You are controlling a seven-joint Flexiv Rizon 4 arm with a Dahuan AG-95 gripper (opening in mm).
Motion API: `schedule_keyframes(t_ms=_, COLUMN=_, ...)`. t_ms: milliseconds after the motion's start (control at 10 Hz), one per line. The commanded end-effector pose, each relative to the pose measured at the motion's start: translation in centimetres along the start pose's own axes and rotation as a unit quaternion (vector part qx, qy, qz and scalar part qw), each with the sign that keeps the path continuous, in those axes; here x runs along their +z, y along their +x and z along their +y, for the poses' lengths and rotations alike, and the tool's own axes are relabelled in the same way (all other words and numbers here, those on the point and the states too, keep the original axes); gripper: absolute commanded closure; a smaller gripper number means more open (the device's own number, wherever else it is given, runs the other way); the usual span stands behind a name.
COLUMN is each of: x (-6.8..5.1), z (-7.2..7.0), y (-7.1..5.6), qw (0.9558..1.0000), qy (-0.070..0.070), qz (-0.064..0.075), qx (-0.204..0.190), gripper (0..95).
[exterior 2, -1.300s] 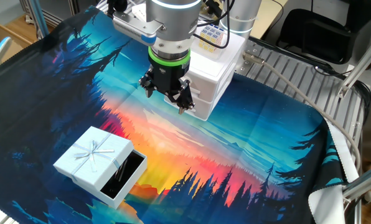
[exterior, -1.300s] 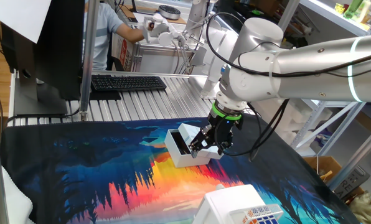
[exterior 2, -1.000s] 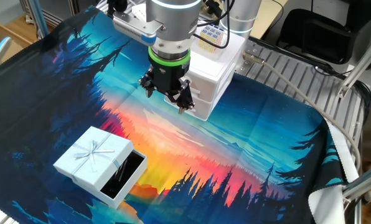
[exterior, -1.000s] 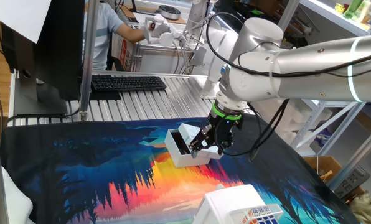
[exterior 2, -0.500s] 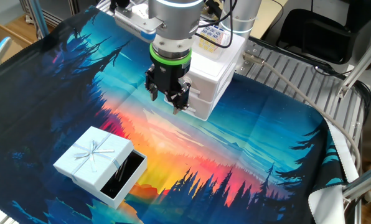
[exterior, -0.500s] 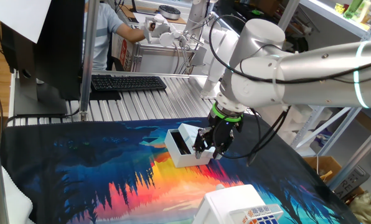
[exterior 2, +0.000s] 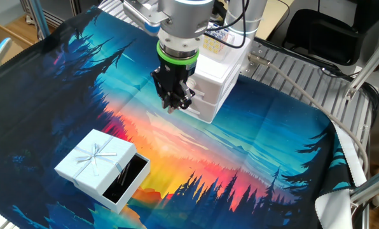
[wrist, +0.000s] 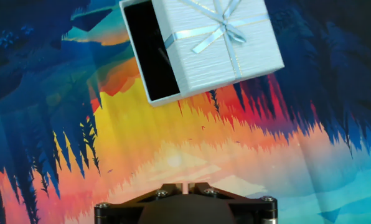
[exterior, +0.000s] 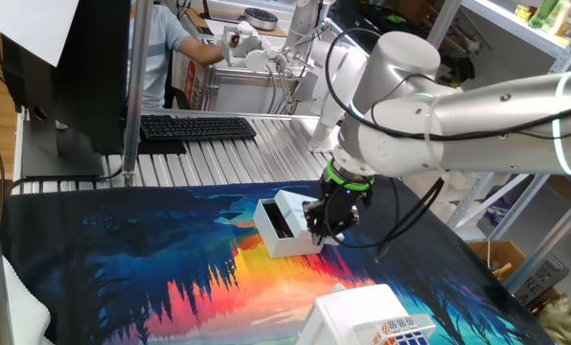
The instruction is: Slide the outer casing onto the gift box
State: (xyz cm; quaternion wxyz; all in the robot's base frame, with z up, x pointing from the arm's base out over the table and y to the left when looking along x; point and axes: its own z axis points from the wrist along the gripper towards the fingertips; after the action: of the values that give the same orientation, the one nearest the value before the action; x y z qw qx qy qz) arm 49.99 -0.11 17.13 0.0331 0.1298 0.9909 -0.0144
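Observation:
The outer casing (exterior 2: pixel 94 158), white with a pale-blue ribbon pattern, lies on the colourful cloth and covers most of the gift box (exterior 2: pixel 127 180), whose dark interior sticks out at one end. Both show in the hand view, casing (wrist: pixel 216 37) and gift box (wrist: pixel 149 50), at the top of the frame. In one fixed view the pair (exterior: pixel 284 230) is partly behind the hand. My gripper (exterior 2: pixel 172 107) hangs above the cloth, apart from the casing, beside the larger white box. Its fingers are together and hold nothing; it also shows in the hand view (wrist: pixel 187 185) and in both fixed views (exterior: pixel 324 235).
A larger white box with a cube picture (exterior 2: pixel 218 70) stands close behind the gripper; it shows at the near edge in one fixed view (exterior: pixel 362 316). A keyboard (exterior: pixel 197 126) and a monitor stand lie beyond the cloth. Metal rollers (exterior 2: pixel 304 76) border the cloth.
The fingers were spread open and have come together. The hand has turned slightly in place beside the larger box. The casing and gift box have not moved.

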Motion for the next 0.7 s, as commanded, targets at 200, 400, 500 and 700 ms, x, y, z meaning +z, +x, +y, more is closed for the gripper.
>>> schedule_keyframes(t_ms=200, x=-0.2, z=-0.1, y=-0.9, qw=1.0, qy=-0.001, qz=0.005, qx=-0.002, gripper=95.0)
schedule_keyframes(t_ms=400, x=-0.7, z=-0.3, y=-2.4, qw=0.9999, qy=0.0, qz=0.011, qx=-0.001, gripper=95.0)
schedule_keyframes(t_ms=500, x=-0.8, z=-0.4, y=-3.5, qw=0.9999, qy=0.0, qz=0.013, qx=0.001, gripper=95.0)
schedule_keyframes(t_ms=700, x=-0.7, z=-0.8, y=-4.9, qw=0.9999, qy=0.0, qz=0.015, qx=0.002, gripper=95.0)
